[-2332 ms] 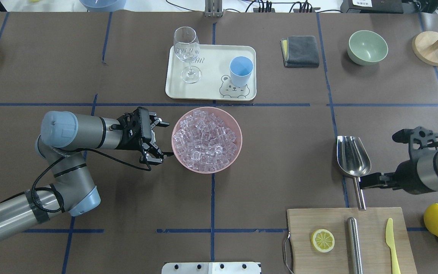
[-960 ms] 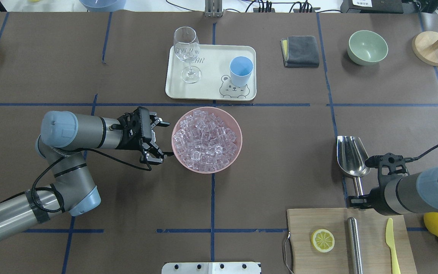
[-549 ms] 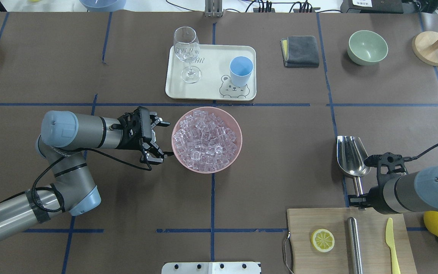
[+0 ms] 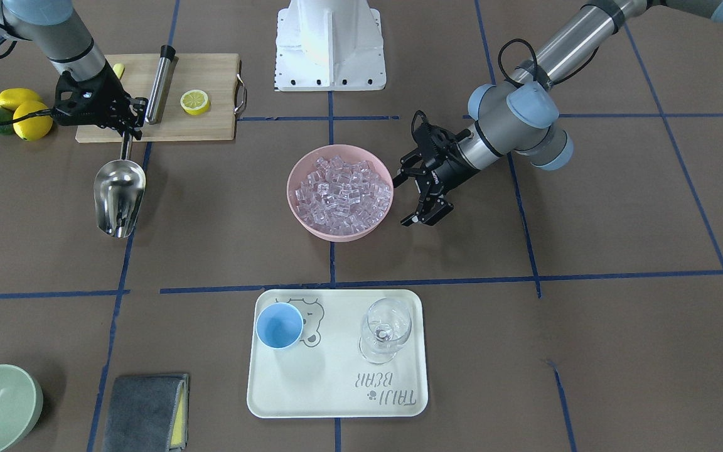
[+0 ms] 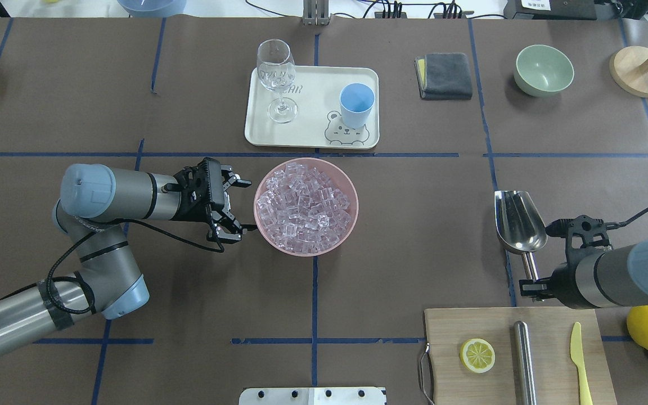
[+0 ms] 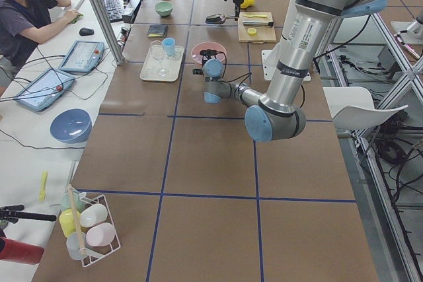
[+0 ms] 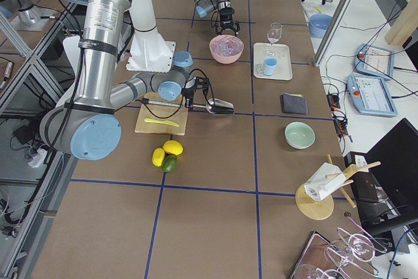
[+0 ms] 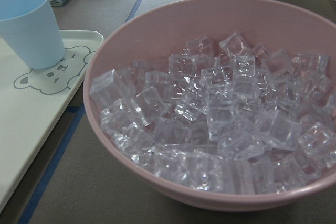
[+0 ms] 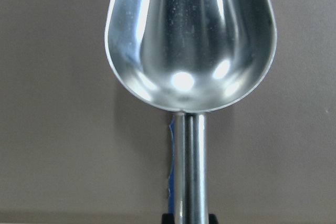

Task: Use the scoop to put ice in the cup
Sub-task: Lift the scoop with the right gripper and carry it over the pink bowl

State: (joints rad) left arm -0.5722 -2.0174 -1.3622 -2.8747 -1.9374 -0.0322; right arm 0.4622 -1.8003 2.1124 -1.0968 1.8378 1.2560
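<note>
My right gripper (image 5: pixel 531 283) is pinched on the thin handle of the scoop (image 5: pixel 518 222), near its end. The shiny trough reaches straight out ahead of the fingers, hollow side up. Well off to its left, the left gripper (image 5: pixel 239 207) sits spread wide just beside the pink bowl (image 5: pixel 306 253) of ice (image 5: pixel 304 205). Farther out, the cup (image 5: pixel 356 104) stands on the tray (image 5: pixel 307 121).

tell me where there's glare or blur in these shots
Right wrist view: bright glare patches and mirror-like streaks inside the scoop bowl. Left wrist view: dimmer, small glints on the ice, nothing blurred. Overhead view: even light, sharp.
</note>
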